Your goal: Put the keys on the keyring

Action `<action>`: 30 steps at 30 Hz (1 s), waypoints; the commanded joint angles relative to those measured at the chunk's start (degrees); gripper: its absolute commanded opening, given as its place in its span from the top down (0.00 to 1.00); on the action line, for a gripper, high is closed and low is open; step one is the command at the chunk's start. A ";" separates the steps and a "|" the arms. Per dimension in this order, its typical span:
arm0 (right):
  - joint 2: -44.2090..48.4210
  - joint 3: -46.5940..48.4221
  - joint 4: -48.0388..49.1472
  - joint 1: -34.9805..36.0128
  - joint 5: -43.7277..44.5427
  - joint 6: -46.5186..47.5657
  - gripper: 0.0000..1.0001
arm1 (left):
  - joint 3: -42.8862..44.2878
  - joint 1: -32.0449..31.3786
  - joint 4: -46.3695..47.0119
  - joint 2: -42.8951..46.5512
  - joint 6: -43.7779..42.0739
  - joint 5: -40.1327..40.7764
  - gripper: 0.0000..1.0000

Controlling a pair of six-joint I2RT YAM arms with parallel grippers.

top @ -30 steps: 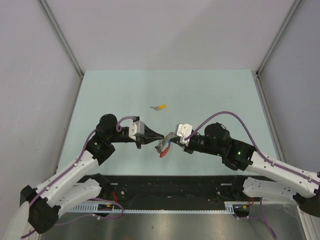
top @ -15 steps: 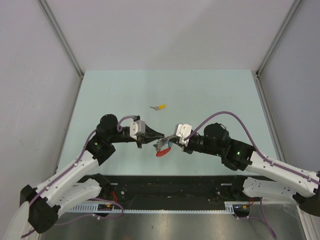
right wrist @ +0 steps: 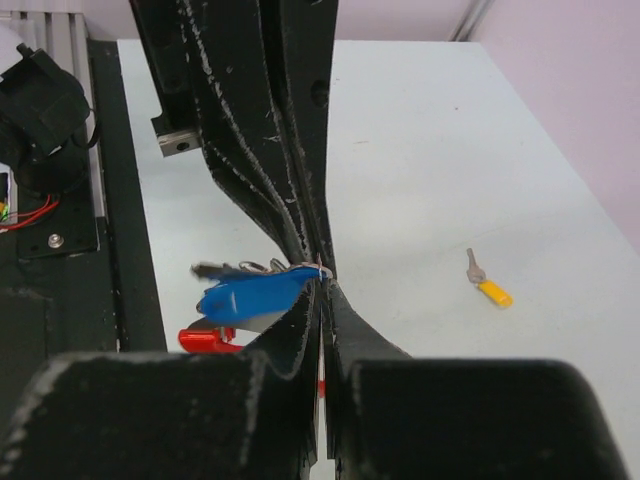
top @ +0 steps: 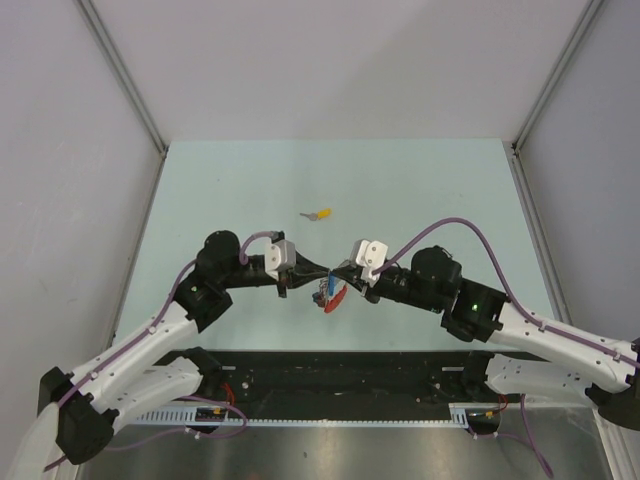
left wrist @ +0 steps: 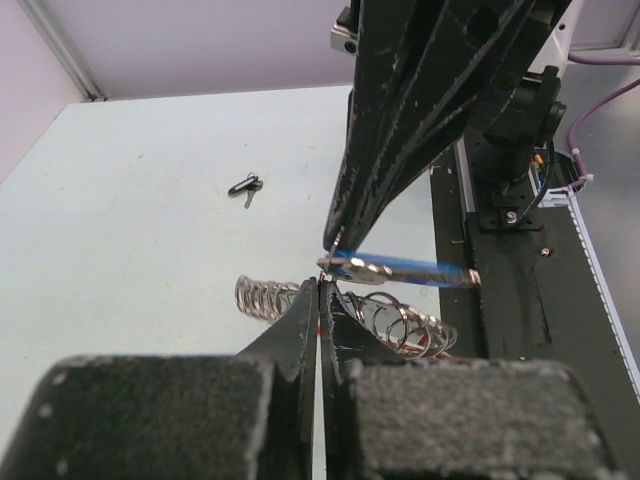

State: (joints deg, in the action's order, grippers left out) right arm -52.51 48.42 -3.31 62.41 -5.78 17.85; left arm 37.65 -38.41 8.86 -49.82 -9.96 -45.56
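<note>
My left gripper (top: 316, 271) and right gripper (top: 340, 271) meet tip to tip above the table, both shut. In the right wrist view, my right gripper (right wrist: 323, 272) pinches the thin silver keyring (right wrist: 318, 264). The blue-capped key (right wrist: 250, 297) hangs from it to the left, with the red strap (right wrist: 205, 340) below. In the left wrist view, my left gripper (left wrist: 320, 285) is shut at the silver chain (left wrist: 265, 297), just under the blue-capped key (left wrist: 405, 269). The bunch hangs between the tips in the top view (top: 331, 290). The yellow-capped key (top: 321, 214) lies apart on the table.
The yellow-capped key also shows in the right wrist view (right wrist: 488, 284), and as a small dark shape in the left wrist view (left wrist: 245, 186). The black base rail (top: 340, 375) runs along the near edge. Grey walls and metal posts (top: 125, 75) border the pale green table (top: 420, 190).
Both tips have closed in on each other. The hanging bunch has swung: the red strap has moved right and up, and the blue key now hangs between the tips.
</note>
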 commanded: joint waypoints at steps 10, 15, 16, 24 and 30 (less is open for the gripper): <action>6.45 0.88 -6.88 -1.50 -1.07 2.54 1.00 | -1.61 0.36 6.51 4.56 4.41 7.94 1.00; 5.32 0.88 -7.50 -4.05 -4.15 2.46 1.00 | -2.32 1.15 8.54 4.03 5.30 7.24 1.00; 5.23 0.88 -7.67 -4.75 -3.80 2.28 1.00 | -2.32 1.32 8.63 4.03 5.38 7.33 1.00; 5.05 0.97 -7.94 -7.48 -4.76 1.05 1.00 | -2.76 1.85 10.38 3.86 6.61 5.84 1.00; 1.46 0.97 -3.64 -7.22 -5.21 -0.35 1.00 | -2.93 1.85 11.61 3.24 7.49 3.90 1.00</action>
State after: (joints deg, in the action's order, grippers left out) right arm -48.99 48.42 -11.29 55.09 -10.07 19.00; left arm 34.81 -36.93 15.84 -46.61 -4.19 -39.64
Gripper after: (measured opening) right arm 0.007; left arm 0.003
